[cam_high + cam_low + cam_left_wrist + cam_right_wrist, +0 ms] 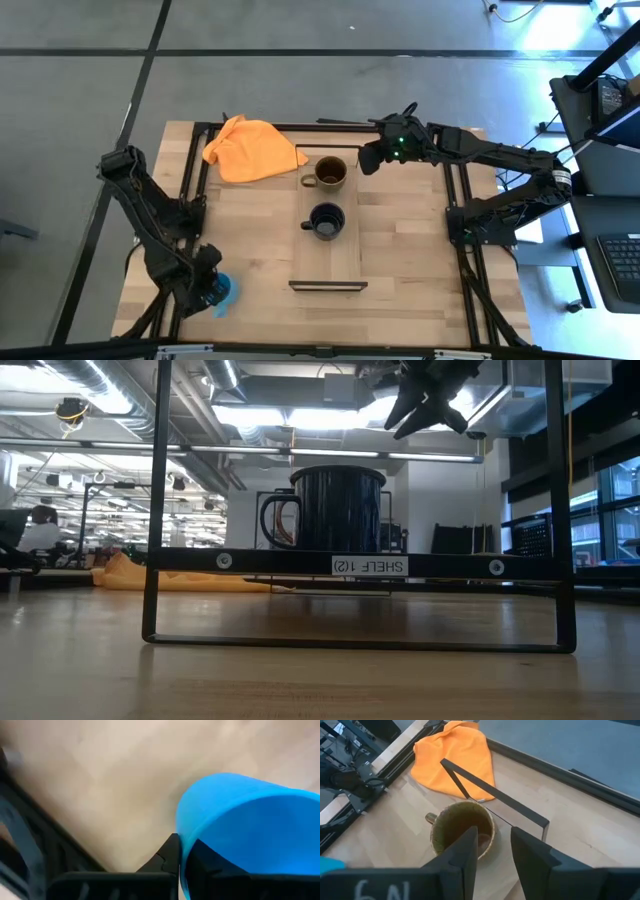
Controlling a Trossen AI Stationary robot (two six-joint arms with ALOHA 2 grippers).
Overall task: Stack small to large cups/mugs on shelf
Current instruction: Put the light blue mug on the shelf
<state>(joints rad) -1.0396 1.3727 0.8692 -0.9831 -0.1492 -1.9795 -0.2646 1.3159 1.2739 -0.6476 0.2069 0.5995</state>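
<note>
The brown-olive mug stands on its base at the far end of the light-wood shelf. The glossy black mug stands at the shelf's middle and also shows in the low view. The bright blue mug is off the shelf near the table's near left corner, where my left gripper is shut on it. My right gripper is open and empty, raised just right of the brown-olive mug. My left gripper holds the blue mug by its rim wall, pinched with one finger outside the mug and the other inside it. The mug is tilted, its mouth turned toward the gripper. Whether it is clear of the table I cannot tell.
An orange cloth lies at the table's far left, beside the shelf's far end. The shelf's thin dark end rail stands beside the brown-olive mug. Bare wood lies to the right of the shelf.
</note>
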